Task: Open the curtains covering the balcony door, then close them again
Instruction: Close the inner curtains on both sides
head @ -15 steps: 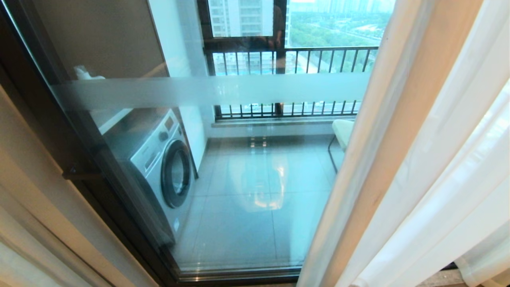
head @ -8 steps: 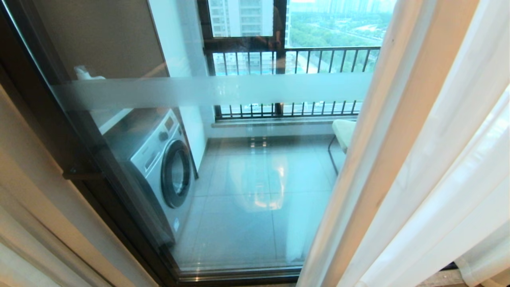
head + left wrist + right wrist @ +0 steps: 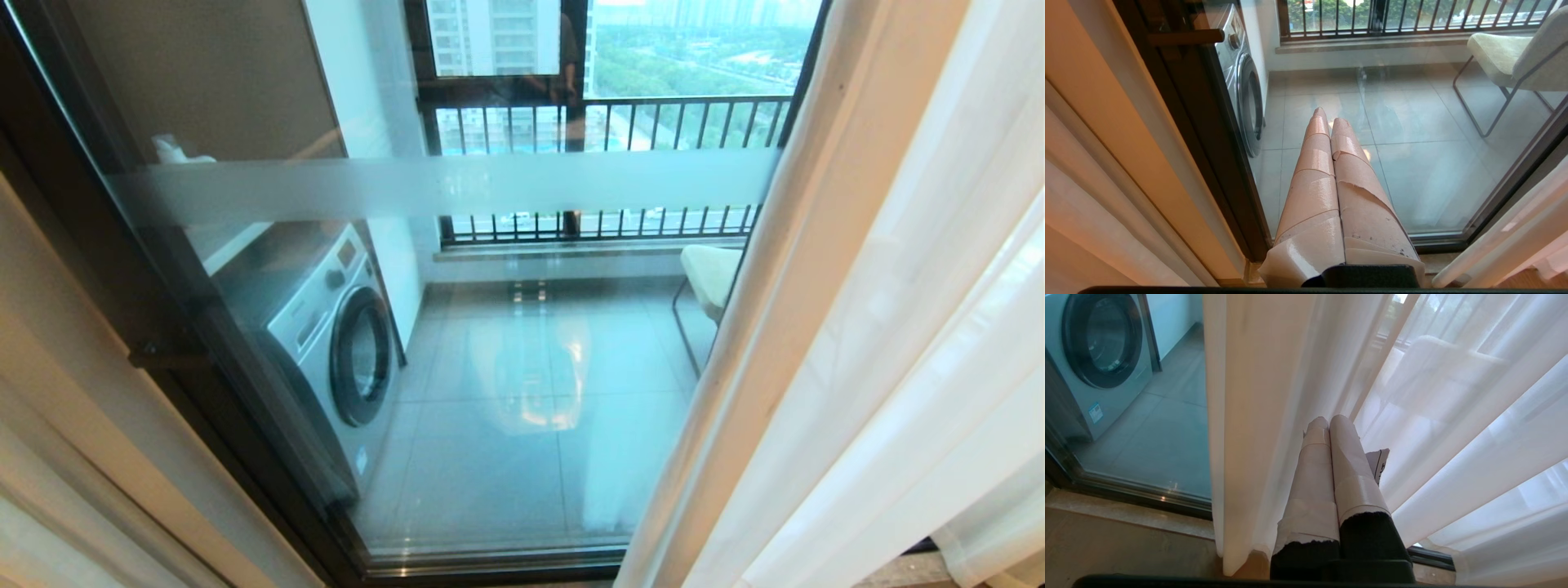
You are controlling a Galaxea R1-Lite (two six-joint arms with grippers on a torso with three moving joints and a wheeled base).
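The balcony door [image 3: 490,184], glass with a frosted band in a dark frame, fills the middle of the head view and stands uncovered. The sheer white curtains [image 3: 914,327] hang bunched at the right, their folded edge slanting down to the floor. No arm shows in the head view. My right gripper [image 3: 1329,421] is shut, its taped fingers pressed together low in front of the curtains [image 3: 1453,416], with no fabric visible between them. My left gripper [image 3: 1331,116] is shut and empty, pointing at the door's glass [image 3: 1412,163] near the dark frame.
Behind the glass stand a washing machine [image 3: 335,343] at the left, a chair [image 3: 710,273] at the right and a black railing [image 3: 604,122]. A beige drape [image 3: 73,392] hangs along the left. A stone sill [image 3: 1126,522] runs below the door.
The curtain's leading edge has swung a little to the right, uncovering a bit more glass, chair and railing. The rest of the scene holds still.
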